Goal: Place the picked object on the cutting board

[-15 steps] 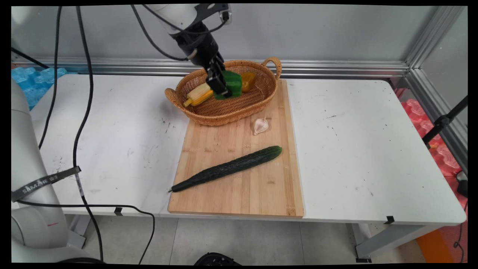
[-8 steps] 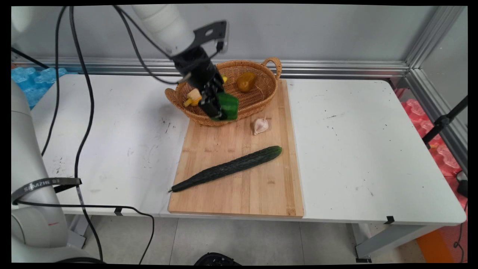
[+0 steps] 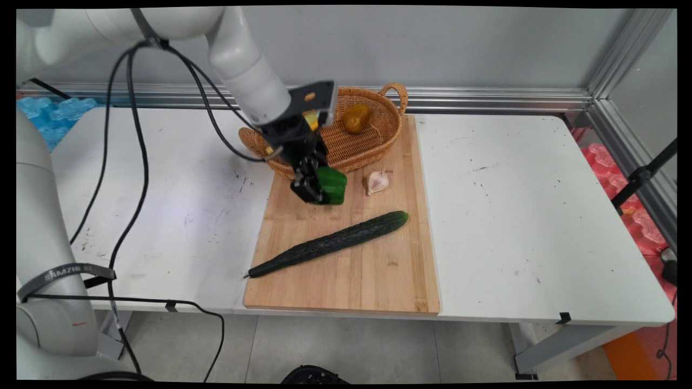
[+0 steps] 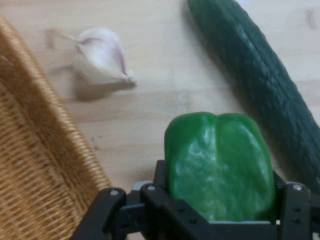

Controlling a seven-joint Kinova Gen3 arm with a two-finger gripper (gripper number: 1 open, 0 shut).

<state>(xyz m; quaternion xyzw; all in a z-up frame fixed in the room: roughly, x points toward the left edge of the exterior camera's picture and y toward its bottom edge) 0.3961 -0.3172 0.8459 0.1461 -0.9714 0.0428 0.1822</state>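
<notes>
My gripper (image 3: 319,192) is shut on a green bell pepper (image 3: 331,185), held low over the far left part of the wooden cutting board (image 3: 346,270), just in front of the wicker basket (image 3: 373,146). In the hand view the green pepper (image 4: 217,165) fills the space between the fingers, with the garlic bulb (image 4: 102,57) ahead on the board and the dark green cucumber (image 4: 255,75) to the right. The garlic (image 3: 377,181) lies just right of the pepper; the cucumber (image 3: 330,243) lies diagonally across the board nearer the front.
The basket holds a yellow-orange pepper (image 3: 356,117); the arm hides its left part. The basket's rim (image 4: 45,150) is close on the hand view's left. Black cables (image 3: 127,178) hang over the table's left side. The white table (image 3: 540,216) extends to the right.
The gripper has carried the green pepper out of the basket, forward and down, to just above the board beside the garlic. The arm now hides the corn in the basket.
</notes>
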